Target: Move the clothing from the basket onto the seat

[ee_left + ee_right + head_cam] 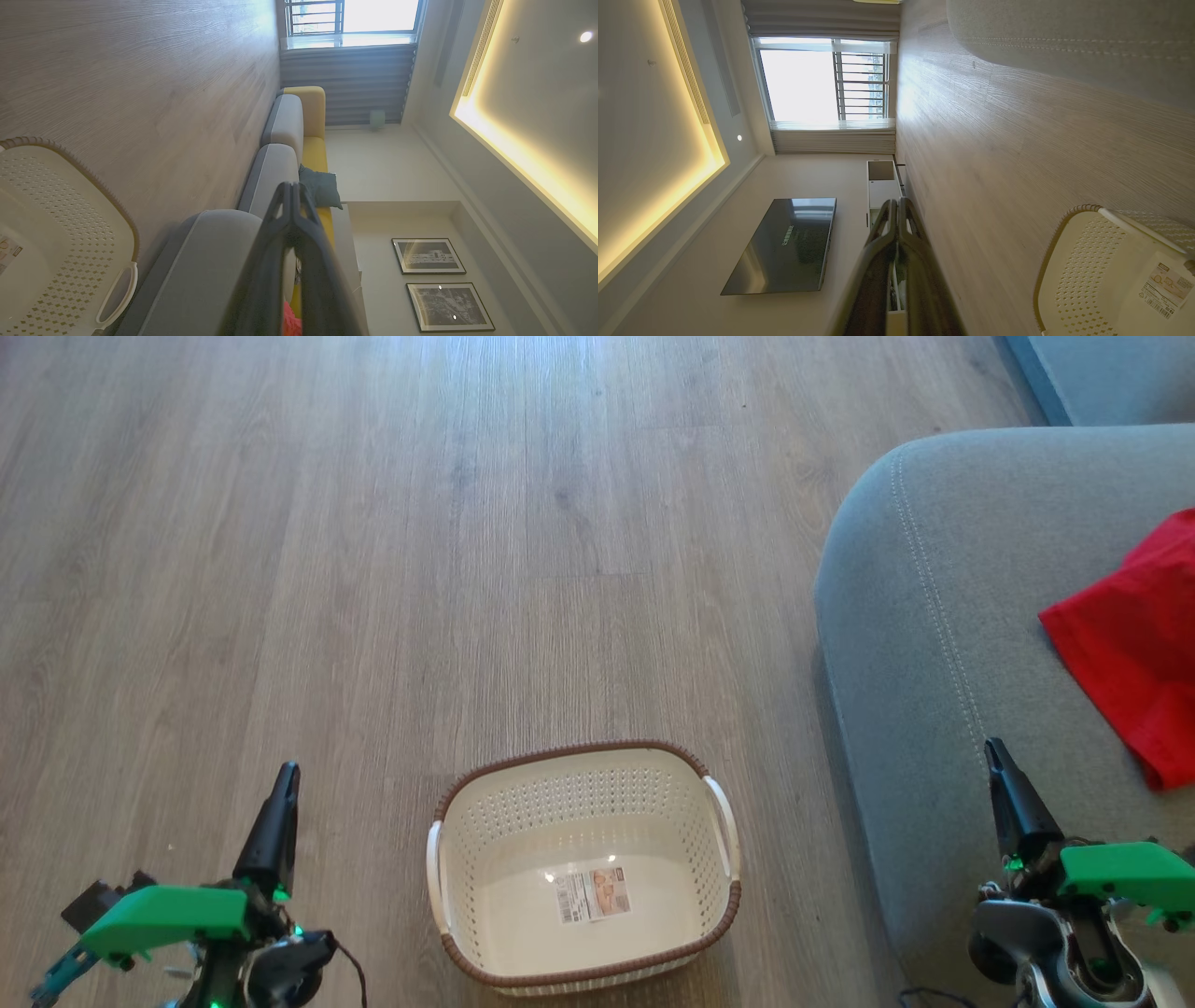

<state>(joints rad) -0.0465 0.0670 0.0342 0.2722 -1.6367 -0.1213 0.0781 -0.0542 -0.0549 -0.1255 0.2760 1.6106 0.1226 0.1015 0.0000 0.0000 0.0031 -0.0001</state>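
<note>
The bright red soft fabric clothing (1134,644) lies on the large grey fabric-upholstered seat (934,616). It is spread toward the right of the head view and runs off that edge of the picture, so I cannot tell how many garments are there. The part that shows sits well inside the seat's pale stitched seam, with nothing drooping over the rounded corner.

The small rectangular cream plastic basket (579,793) with its brown braided rim stands on the wood-grain plank floor (373,523), near the seat's front. Its perforated walls and bottom are bare apart from a paper label (594,894).

By that, the moving looks done, and the step in hand is to check the result and keep clear.

The left hand (288,779) hangs over the floor to the left of the basket, well apart from it. Its two dark fingers (266,261) are pressed together with nothing between them. The right hand (994,751) is above the near part of the seat, also fully closed and empty, near the clothing but not touching it.

Doing this well means keeping both hands closed and away from the cloth, so that no fold is snagged and dragged back off. It also means looking along the seat beyond the picture's edge, to check that nothing there overhangs.
</note>
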